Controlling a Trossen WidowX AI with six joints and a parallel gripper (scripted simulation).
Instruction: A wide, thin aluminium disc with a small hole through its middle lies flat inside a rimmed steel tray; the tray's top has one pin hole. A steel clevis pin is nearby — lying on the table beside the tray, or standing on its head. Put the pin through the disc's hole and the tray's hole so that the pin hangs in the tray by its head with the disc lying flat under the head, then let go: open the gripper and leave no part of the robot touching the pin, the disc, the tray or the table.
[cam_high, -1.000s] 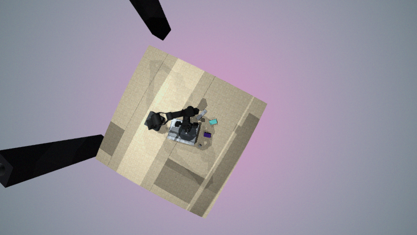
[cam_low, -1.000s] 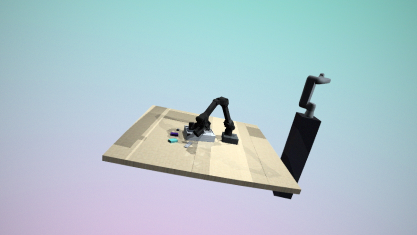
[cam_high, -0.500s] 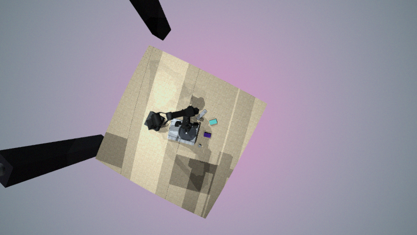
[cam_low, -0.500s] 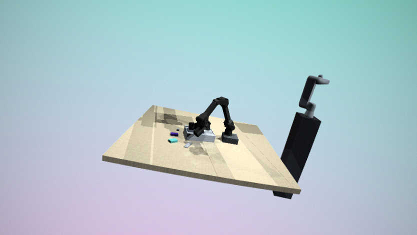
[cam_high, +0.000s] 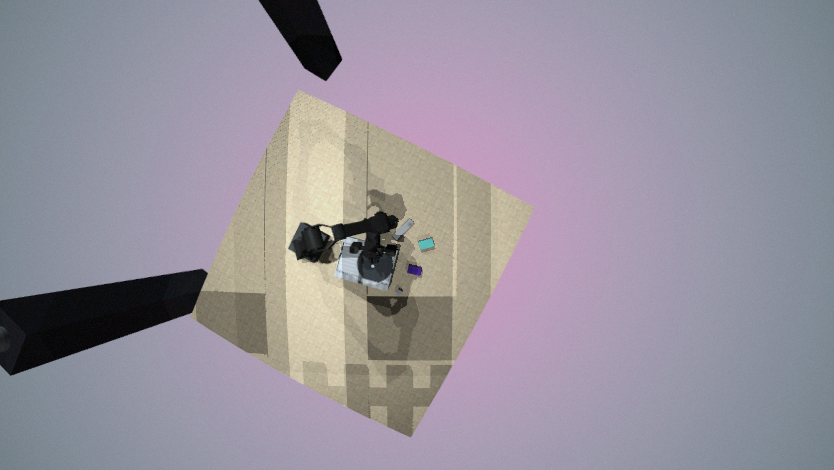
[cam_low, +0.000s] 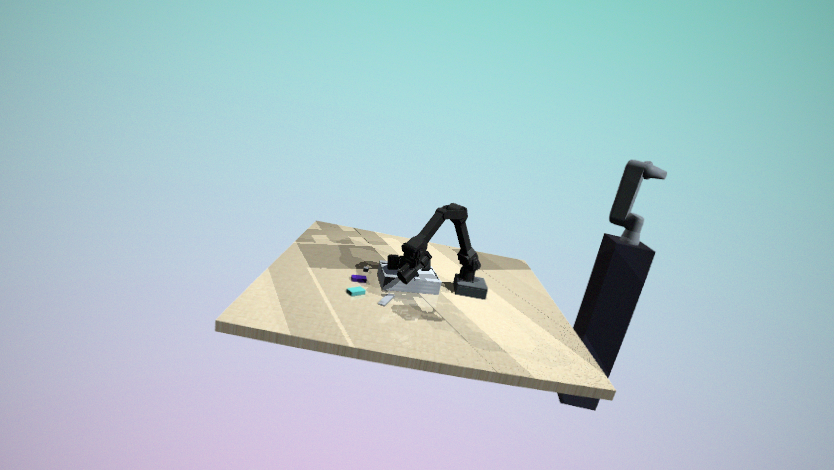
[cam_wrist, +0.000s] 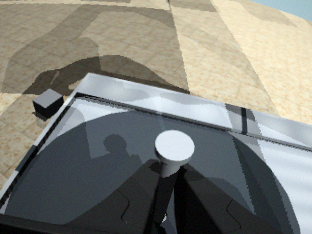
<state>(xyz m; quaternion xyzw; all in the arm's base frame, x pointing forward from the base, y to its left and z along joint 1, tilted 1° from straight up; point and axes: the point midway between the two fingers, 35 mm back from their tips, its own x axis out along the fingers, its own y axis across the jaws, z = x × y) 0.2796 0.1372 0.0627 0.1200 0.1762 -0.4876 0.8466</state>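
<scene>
Gripper (cam_high: 372, 261) (cam_low: 409, 269) (cam_wrist: 166, 171): fingers drawn together and clamped on the clevis pin (cam_high: 372, 266) (cam_wrist: 174, 146), below its head. The pin leaned somewhat in the wrist view, head up, over the disc (cam_high: 384, 272) (cam_wrist: 75, 165). That hold left the head proud of the fingertips, presumably so the shank could enter first and the head stop on the disc. Tip and both holes were hidden; could not tell whether the pin had entered. Judged to be at the insertion stage, release still to come.

The disc lay inside the tray (cam_high: 346, 268) (cam_low: 419, 286) (cam_wrist: 150, 93), whose rim probably limited its sliding. Farther out, on the table (cam_high: 326, 175) (cam_low: 350, 324) (cam_wrist: 220, 65): a small grey block (cam_high: 399, 290) (cam_low: 366, 268) (cam_wrist: 48, 100) near a tray corner, a purple block (cam_high: 414, 270) (cam_low: 358, 278), a teal block (cam_high: 426, 244) (cam_low: 356, 291) and a pale flat bar (cam_high: 404, 227) (cam_low: 385, 300), all outside the tray.
</scene>
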